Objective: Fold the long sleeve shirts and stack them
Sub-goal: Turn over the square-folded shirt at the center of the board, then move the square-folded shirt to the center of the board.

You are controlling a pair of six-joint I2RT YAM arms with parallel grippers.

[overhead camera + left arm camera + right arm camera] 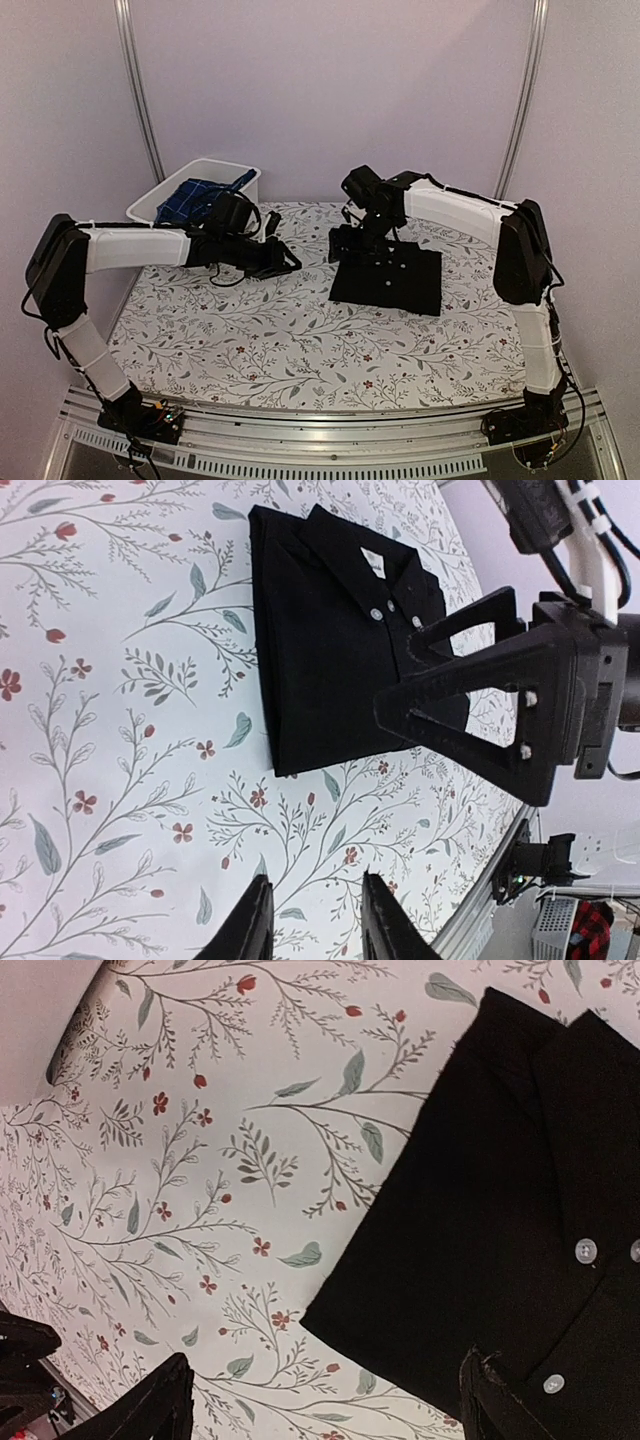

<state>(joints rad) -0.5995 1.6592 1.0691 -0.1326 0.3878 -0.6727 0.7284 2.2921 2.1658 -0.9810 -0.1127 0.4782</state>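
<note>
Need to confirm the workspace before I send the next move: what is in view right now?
black shirt: one, black with pale buttons, folded flat on the table, right of centre
plaid shirt: one, dark blue, bundled in the tub
tub: one, white, at the table's back left corner
table: one, white floral cover
left fingers: two, black, slightly apart, empty, over bare table left of the black shirt
right fingers: two, black, wide apart, empty, over the black shirt's left edge
</note>
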